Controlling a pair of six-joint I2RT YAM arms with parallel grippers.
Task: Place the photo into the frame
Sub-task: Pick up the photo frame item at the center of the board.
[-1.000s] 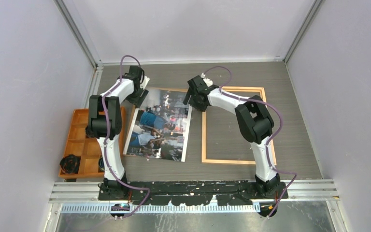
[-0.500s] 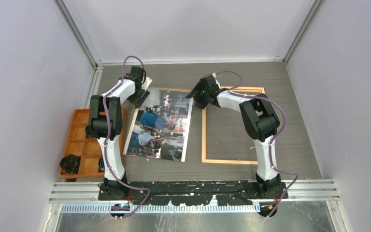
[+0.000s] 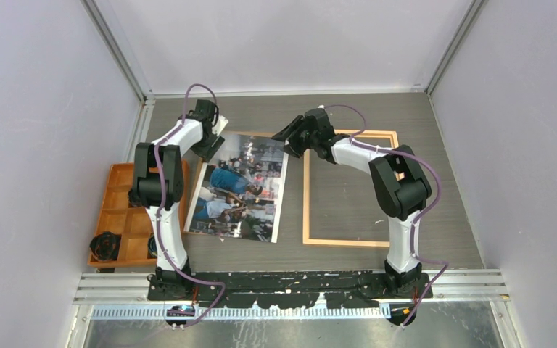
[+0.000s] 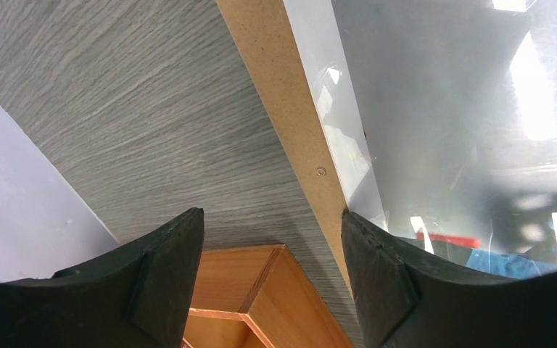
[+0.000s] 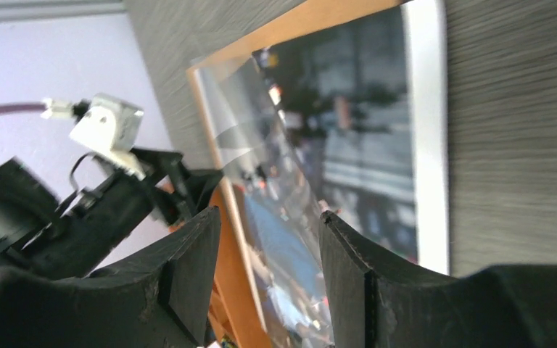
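Orange compartment tray [image 3: 121, 190] on grey table [image 3: 442, 181], black items [image 3: 104, 245] in near-left compartment, brown backing board [image 4: 284, 87]

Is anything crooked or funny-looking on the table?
Yes. The photo lies slanted beside the frame, its edges not lined up with the frame's straight sides. The frame is empty; only table shows inside it.

Bright, even light from above in the top view, faint soft shadows on the table [image 3: 450, 203], white glare patches on the glossy photo [image 4: 464, 145], right wrist view blurred, fingers [image 5: 348, 275] soft-edged
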